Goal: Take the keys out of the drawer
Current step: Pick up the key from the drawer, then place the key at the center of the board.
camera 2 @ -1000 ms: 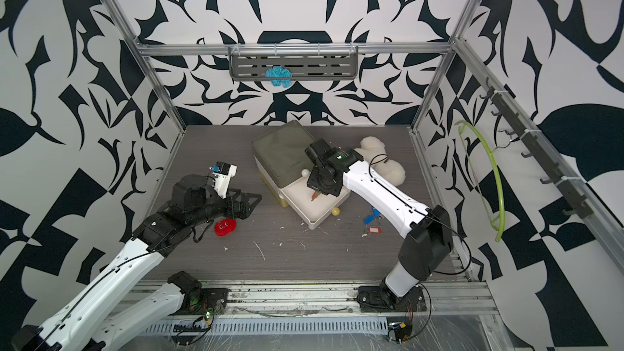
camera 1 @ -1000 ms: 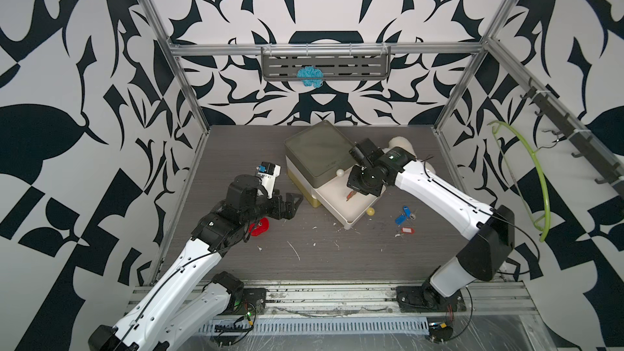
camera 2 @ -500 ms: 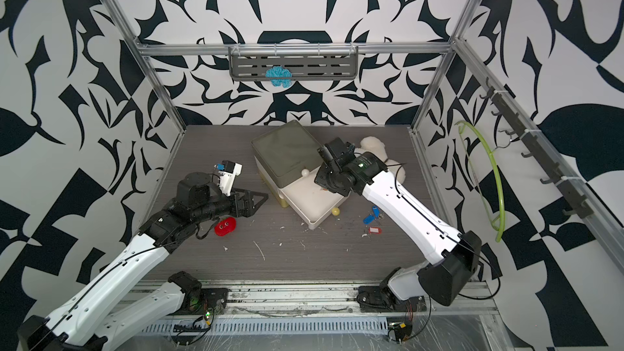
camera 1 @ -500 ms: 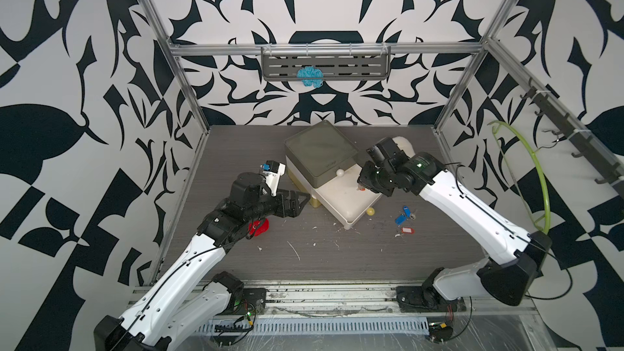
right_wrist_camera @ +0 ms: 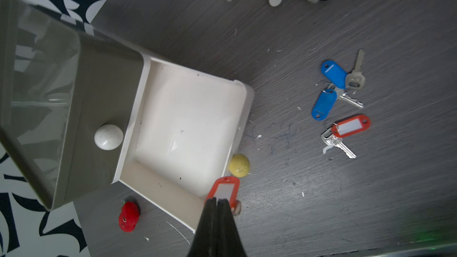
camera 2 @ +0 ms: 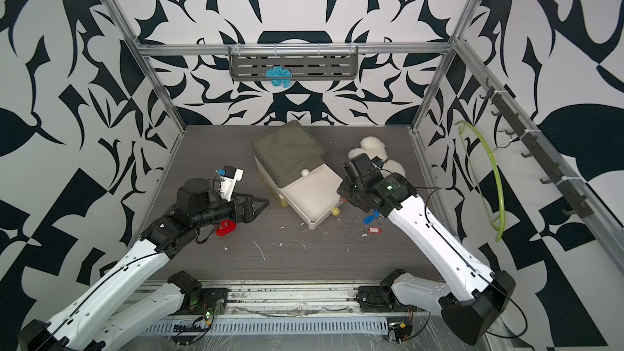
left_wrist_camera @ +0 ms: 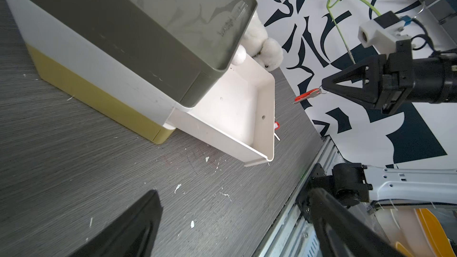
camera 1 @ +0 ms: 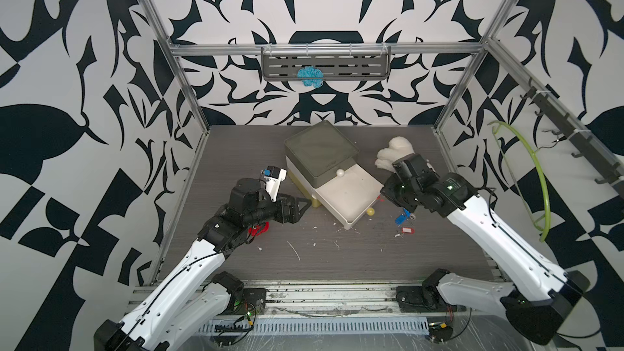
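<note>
The white drawer [camera 1: 347,197] [right_wrist_camera: 188,129] stands pulled out of the olive-topped cabinet [camera 1: 320,150], and its inside shows bare. My right gripper [right_wrist_camera: 217,201] [left_wrist_camera: 322,88] is shut on a key with a red tag [right_wrist_camera: 223,190] [left_wrist_camera: 306,95], hanging in the air just past the drawer's front right corner. More keys lie on the table to the drawer's right: two with blue tags [right_wrist_camera: 333,74] [camera 1: 400,219] and one with a red tag [right_wrist_camera: 351,126] [camera 2: 374,230]. My left gripper [camera 1: 300,206] [left_wrist_camera: 235,218] is open with nothing in it, left of the cabinet.
A red round-eyed toy [camera 1: 258,229] [right_wrist_camera: 128,216] lies under my left arm. A white plush [camera 1: 393,153] sits behind my right wrist. A yellow knob [right_wrist_camera: 239,165] shows at the drawer's front. A green hoop [camera 1: 537,180] hangs on the right wall.
My right arm has lifted out of the drawer and swung right, carrying the red-tagged key past the drawer's edge. My left gripper has edged toward the cabinet, still open.
</note>
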`<state>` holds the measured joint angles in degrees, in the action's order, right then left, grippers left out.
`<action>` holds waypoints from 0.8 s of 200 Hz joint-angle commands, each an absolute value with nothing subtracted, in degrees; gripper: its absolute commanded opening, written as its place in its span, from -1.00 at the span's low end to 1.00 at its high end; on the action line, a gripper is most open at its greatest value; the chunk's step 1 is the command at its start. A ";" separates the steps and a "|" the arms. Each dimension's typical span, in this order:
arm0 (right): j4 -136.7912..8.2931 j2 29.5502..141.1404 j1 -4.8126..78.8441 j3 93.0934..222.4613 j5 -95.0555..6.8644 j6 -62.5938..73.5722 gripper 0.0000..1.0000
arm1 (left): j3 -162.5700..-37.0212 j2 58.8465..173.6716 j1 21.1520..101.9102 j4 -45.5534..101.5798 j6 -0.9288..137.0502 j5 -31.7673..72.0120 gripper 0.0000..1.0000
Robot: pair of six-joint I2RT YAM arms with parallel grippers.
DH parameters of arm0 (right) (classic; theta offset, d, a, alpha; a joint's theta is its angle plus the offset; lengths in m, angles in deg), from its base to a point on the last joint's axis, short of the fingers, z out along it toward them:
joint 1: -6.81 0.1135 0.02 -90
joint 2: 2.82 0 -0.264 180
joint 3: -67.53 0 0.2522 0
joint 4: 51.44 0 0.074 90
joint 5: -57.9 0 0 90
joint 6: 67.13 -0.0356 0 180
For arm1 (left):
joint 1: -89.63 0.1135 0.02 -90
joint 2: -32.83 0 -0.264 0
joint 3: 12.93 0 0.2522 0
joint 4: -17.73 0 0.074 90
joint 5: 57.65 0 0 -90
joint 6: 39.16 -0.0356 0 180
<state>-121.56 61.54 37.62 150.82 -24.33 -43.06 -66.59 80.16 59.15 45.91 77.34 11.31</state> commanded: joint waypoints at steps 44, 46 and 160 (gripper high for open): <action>-125.50 55.06 31.43 142.02 -24.02 -47.85 -1.00 | -62.05 78.19 58.97 38.43 76.30 10.05 0.99; -125.60 54.98 31.42 141.73 -24.08 -47.98 -1.00 | -61.99 78.12 58.89 38.33 76.21 10.03 0.98; -126.02 54.49 28.00 128.96 -26.38 -49.29 -1.00 | -60.18 78.99 53.59 37.21 75.01 12.21 0.98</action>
<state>-124.99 55.35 28.77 130.30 -26.36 -48.61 -61.43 79.09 53.95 38.28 75.88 11.69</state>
